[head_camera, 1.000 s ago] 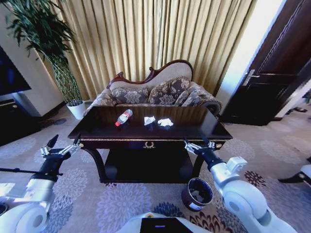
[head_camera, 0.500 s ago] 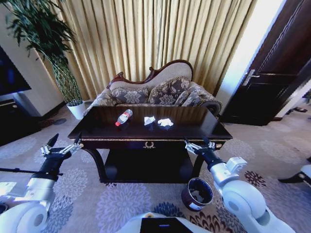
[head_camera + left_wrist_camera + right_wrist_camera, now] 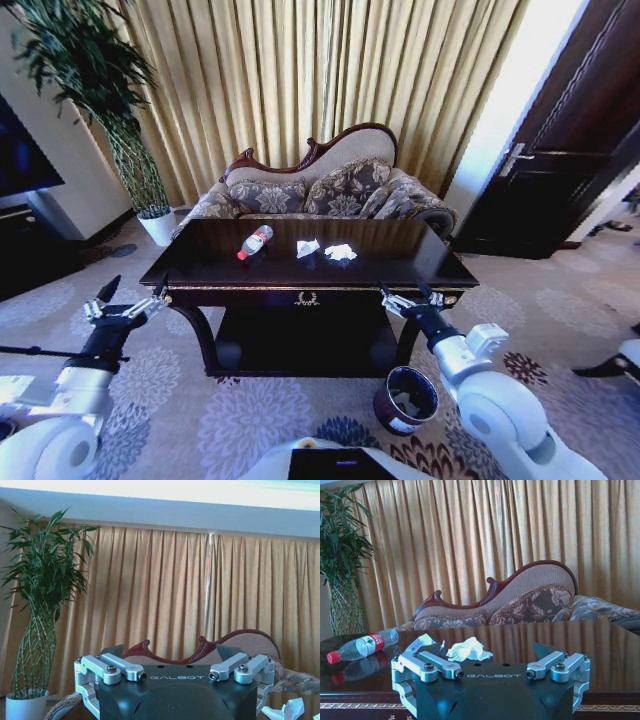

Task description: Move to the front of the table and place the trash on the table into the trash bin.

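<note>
We face the surface (image 3: 200, 262), bottle (image 3: 254, 241) and paper wads (image 3: 340, 252) on it, both grippers (image 3: 127, 298) (image 3: 407, 297) flanking it, jaws apart.

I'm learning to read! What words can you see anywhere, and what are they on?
"GALBOT": on the dark body of the left gripper.
"GALBOT": on the dark body of the right gripper.
Red label on the clear plastic bottle: too small to read.
Light label on the round dark trash bin: unreadable.
</note>
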Motion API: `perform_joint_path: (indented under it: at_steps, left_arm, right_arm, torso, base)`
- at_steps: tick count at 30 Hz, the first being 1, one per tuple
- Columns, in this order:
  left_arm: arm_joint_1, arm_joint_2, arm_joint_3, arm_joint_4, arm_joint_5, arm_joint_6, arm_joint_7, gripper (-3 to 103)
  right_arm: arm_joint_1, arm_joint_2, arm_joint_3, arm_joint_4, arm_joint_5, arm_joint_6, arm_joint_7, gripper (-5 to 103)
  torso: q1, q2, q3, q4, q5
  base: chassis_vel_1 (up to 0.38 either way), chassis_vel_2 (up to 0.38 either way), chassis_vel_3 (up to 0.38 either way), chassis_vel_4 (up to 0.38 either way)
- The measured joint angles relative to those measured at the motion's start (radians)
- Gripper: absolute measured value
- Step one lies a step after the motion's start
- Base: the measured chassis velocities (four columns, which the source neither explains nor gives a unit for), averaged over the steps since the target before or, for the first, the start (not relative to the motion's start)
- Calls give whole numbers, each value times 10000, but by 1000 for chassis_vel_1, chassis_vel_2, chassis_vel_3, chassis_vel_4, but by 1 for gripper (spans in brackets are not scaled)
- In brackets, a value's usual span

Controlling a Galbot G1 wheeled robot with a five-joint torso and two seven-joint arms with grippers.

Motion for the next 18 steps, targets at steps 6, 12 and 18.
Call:
perform_joint_path:
  at_steps: [6,12,18]
  left_arm:
    - [-7,7,-20,17,6,-11,0,100]
    - [-46,0,60,26,1,-85,-41,100]
    - [-26,-13,70,24,-148,-127,-290,100]
  right_arm:
    - [1,3,2,-11,-19,30,0,100]
    - [-6,12,2,-24,-27,47,-1,100]
    - [2,-1,-41,-33,-26,49,-3,100]
  torso:
    - [0,0,0,0,0]
    - [0,0,0,0,0]
    - [0,0,0,0,0]
  base:
    - [0,0,0,0]
    - [0,0,0,0]
    - [0,0,0,0]
